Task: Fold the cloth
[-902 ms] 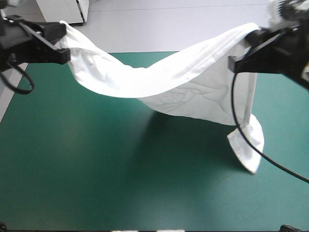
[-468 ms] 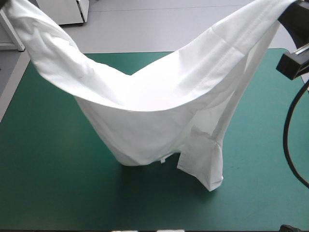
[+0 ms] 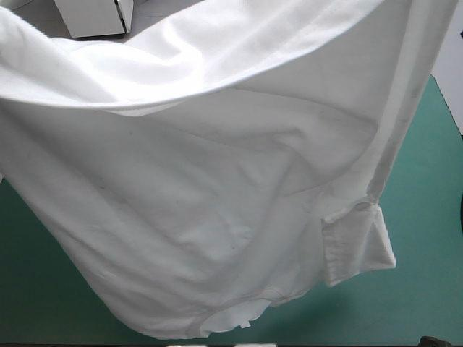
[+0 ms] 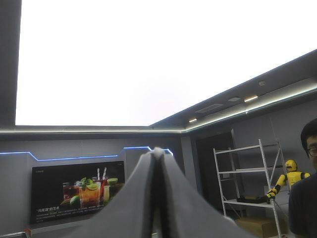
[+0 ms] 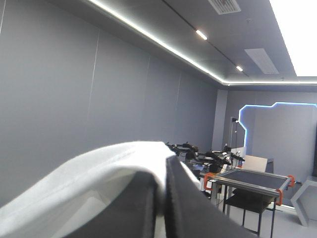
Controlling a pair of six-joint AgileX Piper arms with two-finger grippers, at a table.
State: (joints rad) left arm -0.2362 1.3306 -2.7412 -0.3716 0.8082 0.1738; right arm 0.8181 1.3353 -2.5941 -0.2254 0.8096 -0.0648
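Observation:
The white T-shirt (image 3: 217, 202) hangs lifted and spread wide, filling most of the high view. One short sleeve (image 3: 358, 242) dangles at its lower right, and the collar end (image 3: 231, 318) hangs lowest. Neither gripper shows in the high view; the shirt's upper corners run out of the picture. In the left wrist view my left gripper (image 4: 157, 153) is raised, its fingers meeting in a pointed arch, with no cloth visible at the tips. In the right wrist view my right gripper (image 5: 162, 168) is all but shut, with white T-shirt fabric (image 5: 89, 178) draped over one finger and pinched between both.
The teal-green cover (image 3: 427, 217) shows only in strips at the right side and the lower left corner (image 3: 36, 289) beneath the hanging shirt. Both wrist views look up into the room.
The shirt has been raised much higher and nearer the high camera, growing from a sagging band to a sheet filling the view. Both grippers have risen out of the high view.

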